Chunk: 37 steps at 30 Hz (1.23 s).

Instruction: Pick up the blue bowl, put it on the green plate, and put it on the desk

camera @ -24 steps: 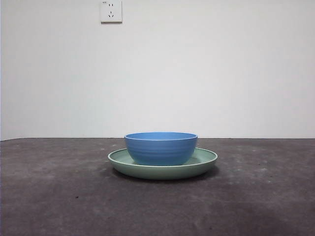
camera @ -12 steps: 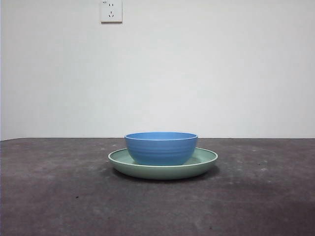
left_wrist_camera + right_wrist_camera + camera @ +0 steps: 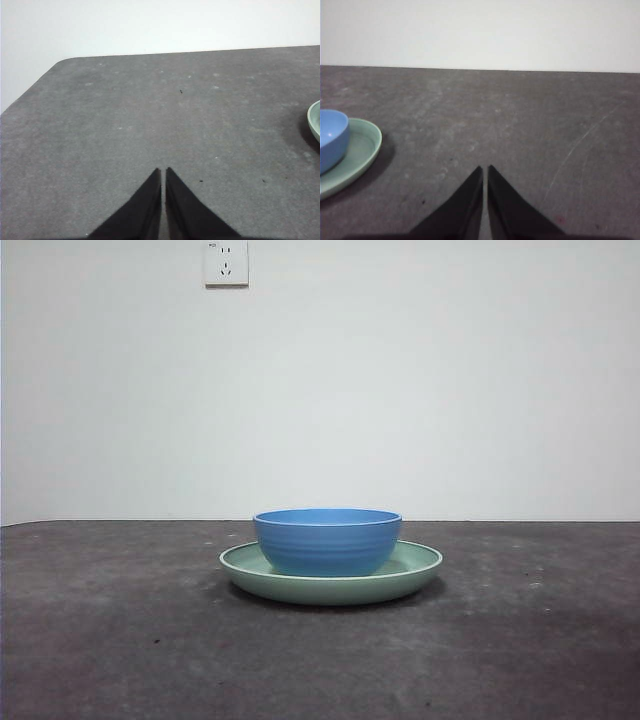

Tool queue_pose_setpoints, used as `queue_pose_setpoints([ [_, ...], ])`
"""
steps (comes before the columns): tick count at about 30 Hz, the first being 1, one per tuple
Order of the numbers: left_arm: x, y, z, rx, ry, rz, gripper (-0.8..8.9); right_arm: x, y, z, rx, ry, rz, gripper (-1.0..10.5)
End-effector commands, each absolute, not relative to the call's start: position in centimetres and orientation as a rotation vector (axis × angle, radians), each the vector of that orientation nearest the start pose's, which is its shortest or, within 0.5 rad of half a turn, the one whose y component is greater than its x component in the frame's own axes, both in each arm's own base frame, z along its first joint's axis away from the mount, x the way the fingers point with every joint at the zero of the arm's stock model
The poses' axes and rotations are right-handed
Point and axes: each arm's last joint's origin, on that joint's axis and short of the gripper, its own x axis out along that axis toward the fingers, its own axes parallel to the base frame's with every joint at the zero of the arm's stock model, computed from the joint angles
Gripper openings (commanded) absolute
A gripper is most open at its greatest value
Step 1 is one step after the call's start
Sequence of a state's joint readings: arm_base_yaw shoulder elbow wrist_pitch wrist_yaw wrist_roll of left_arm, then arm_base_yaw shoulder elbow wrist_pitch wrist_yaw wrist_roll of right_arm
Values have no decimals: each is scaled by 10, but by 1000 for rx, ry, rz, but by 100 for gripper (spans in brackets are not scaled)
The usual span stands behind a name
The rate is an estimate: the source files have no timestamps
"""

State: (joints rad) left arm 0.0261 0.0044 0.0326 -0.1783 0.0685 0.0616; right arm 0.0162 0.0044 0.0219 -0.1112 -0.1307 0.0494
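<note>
The desk (image 3: 120,640) carries the green plate (image 3: 415,562), and the blue bowl (image 3: 327,540) sits upright inside it, so that placing looks done. Setting the bowl on the desk seems left. The left claw (image 3: 163,172) and right claw (image 3: 485,170) hang pinched together, empty, apart from the dishes.

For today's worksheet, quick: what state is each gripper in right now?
Left gripper: closed, holding nothing, above bare desk.
Right gripper: closed, holding nothing, apart from the blue bowl.

Ridged blue bowl (image 3: 327,541) upright inside pale green plate (image 3: 415,573), plate flat on dark grey desk (image 3: 120,630)
</note>
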Motion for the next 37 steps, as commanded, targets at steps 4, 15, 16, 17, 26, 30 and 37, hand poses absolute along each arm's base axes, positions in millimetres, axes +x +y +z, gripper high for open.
queue_pose_setpoints([
  [4, 96, 1, 149, 50, 177, -44, 15, 96, 5, 150, 66, 168, 141, 11],
  [15, 96, 1, 149, 50, 177, -44, 15, 96, 5, 152, 68, 154, 141, 11],
  [16, 96, 1, 149, 50, 177, -44, 15, 96, 5, 152, 68, 154, 141, 11],
  [17, 96, 1, 149, 50, 177, -44, 15, 96, 5, 152, 68, 154, 141, 11],
  [26, 96, 1, 149, 50, 177, -44, 15, 96, 5, 152, 68, 154, 141, 11],
  [30, 96, 1, 149, 50, 177, -44, 15, 96, 5, 152, 68, 154, 141, 11],
  [37, 96, 1, 149, 50, 177, -44, 15, 96, 5, 152, 68, 154, 141, 11],
])
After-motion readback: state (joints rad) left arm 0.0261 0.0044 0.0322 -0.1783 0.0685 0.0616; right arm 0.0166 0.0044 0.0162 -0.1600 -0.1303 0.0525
